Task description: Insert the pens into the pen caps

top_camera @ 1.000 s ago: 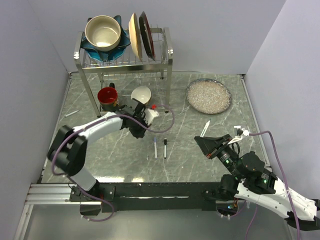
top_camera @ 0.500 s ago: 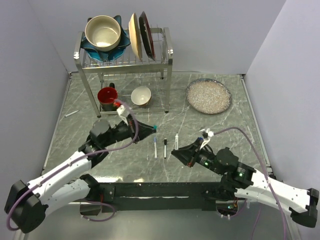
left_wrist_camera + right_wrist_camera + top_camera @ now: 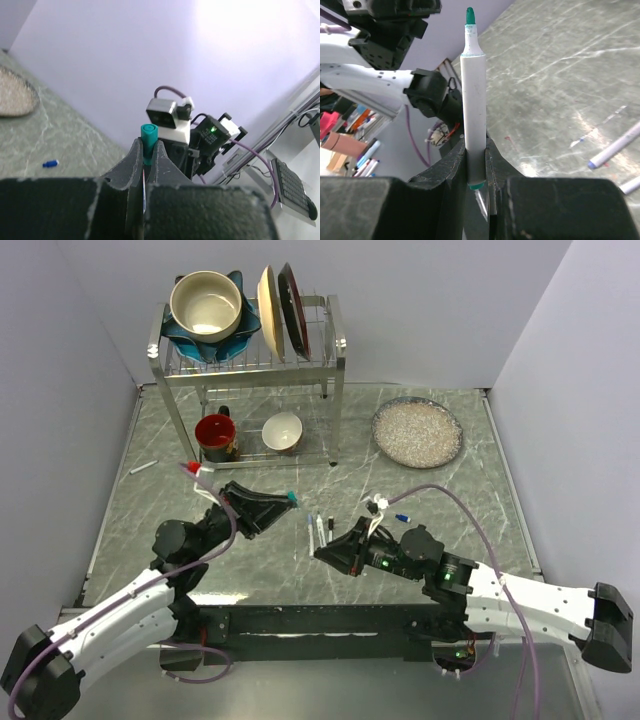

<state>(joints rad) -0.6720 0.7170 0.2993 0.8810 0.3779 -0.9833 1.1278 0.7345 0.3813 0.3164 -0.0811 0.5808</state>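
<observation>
Jaws of R gripper (image 3: 476, 149) pinch teal-tipped pen (image 3: 473, 100) low on barrel, tip sticking out past fingertips. L gripper (image 3: 148, 150) pressed tight on teal cap (image 3: 149, 134) at its fingertips, cap apart from pen; blue cap (image 3: 50, 163) lies loose beyond R gripper, to right.

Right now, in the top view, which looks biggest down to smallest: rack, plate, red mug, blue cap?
1. rack
2. plate
3. red mug
4. blue cap
No two look alike in size.
</observation>
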